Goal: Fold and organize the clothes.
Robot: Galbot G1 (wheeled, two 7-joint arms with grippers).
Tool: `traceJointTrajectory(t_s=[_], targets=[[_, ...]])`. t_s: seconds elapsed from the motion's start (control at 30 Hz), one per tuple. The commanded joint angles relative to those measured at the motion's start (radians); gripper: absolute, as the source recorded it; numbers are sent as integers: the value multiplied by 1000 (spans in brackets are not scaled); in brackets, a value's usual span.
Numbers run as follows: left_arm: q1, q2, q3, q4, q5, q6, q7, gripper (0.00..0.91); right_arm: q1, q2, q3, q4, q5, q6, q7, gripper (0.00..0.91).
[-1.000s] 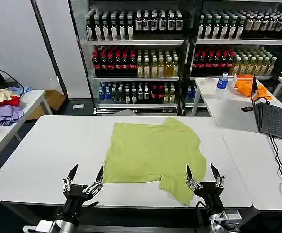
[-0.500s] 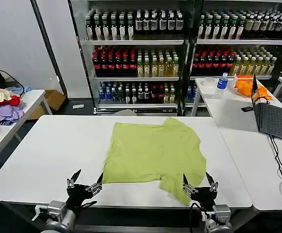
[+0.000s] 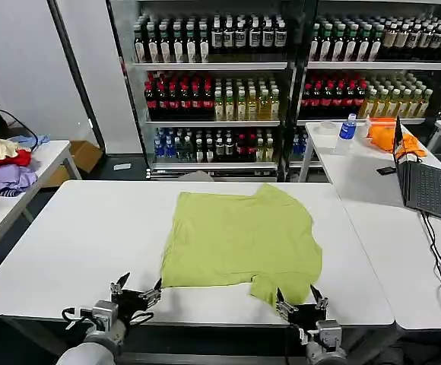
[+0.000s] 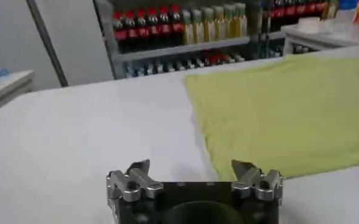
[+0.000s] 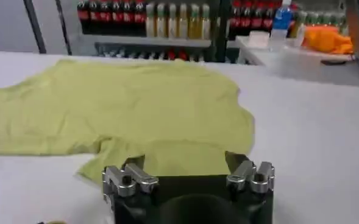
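- Overhead, head view: white table [image 3: 76, 236], drink shelves [image 3: 213, 84] behind. T-shirt [image 3: 239, 236] flat mid-table; left gripper [image 3: 136, 292] and right gripper [image 3: 300, 304] at near edge, both spread, empty.
- Left wrist: shirt [image 4: 289, 109] beyond the fingers [image 4: 139, 170], apart.
- Right wrist: shirt [image 5: 124, 109] hem just ahead of the fingers [image 5: 240, 163].

The right gripper [image 5: 187, 167] hangs low over the white table [image 5: 313, 128] with its jaws spread wide and nothing between them. Just beyond its fingertips lies the lime T-shirt [image 5: 124, 109], spread flat, one sleeve reaching toward the gripper. Behind stand shelves of bottles [image 5: 149, 18].
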Motion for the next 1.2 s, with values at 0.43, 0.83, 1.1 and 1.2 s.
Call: traceJointTrajectory(t_s=[0.43, 0.83, 1.1, 1.2], targets=[[-56, -22, 79, 56, -3, 30, -25, 71, -16, 26, -2, -7, 3, -30, 25, 0], [-52, -19, 93, 75, 0, 31, -9, 81, -31, 38, 4, 7, 2, -30, 24, 0], [-19, -15, 84, -7, -21, 29, -5, 71, -60, 41, 16, 55, 1, -24, 17, 0], [24, -7, 68, -72, -26, 28, -3, 81, -79, 39, 21, 88, -4, -16, 10, 0]])
